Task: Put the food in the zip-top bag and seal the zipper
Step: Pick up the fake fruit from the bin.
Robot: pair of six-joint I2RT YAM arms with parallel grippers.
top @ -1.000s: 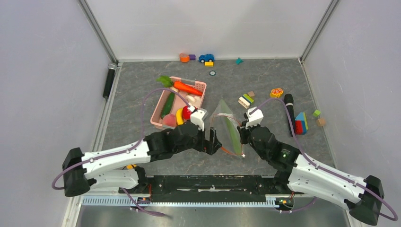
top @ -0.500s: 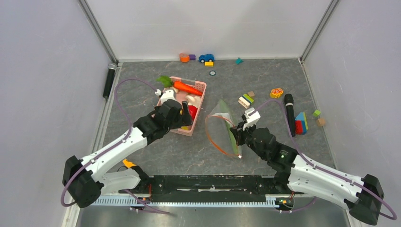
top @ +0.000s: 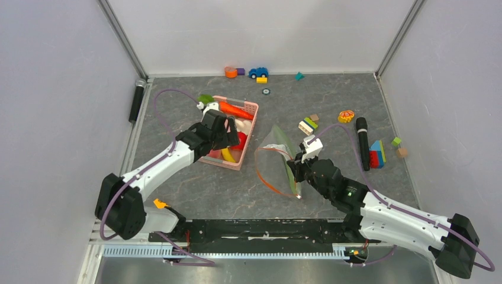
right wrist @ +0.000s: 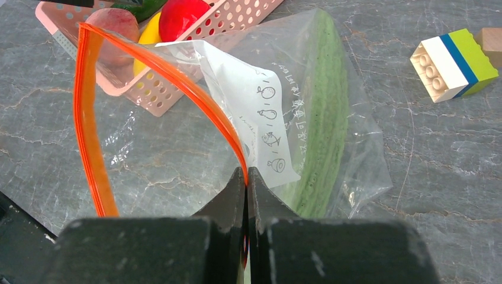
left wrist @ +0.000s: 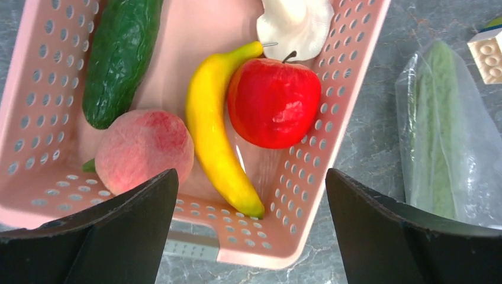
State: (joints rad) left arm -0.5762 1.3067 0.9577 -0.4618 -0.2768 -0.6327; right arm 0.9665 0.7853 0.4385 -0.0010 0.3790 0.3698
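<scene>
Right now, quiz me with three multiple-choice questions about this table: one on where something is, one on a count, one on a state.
1. Where is the yellow toy banana?
A. in the pink perforated plastic basket
B. in the bag
C. on the table

2. How many long green cucumbers lie inside the clear zip-top bag?
A. none
B. one
C. three

3. What is the right gripper doing?
A. hanging open
B. holding a block
C. pinching the bag's orange zipper strip

Answers: 1 A, it lies beside the red fruit in the basket. 2 B, a single cucumber shows through the plastic. 3 C, its fingers close on the strip.
</scene>
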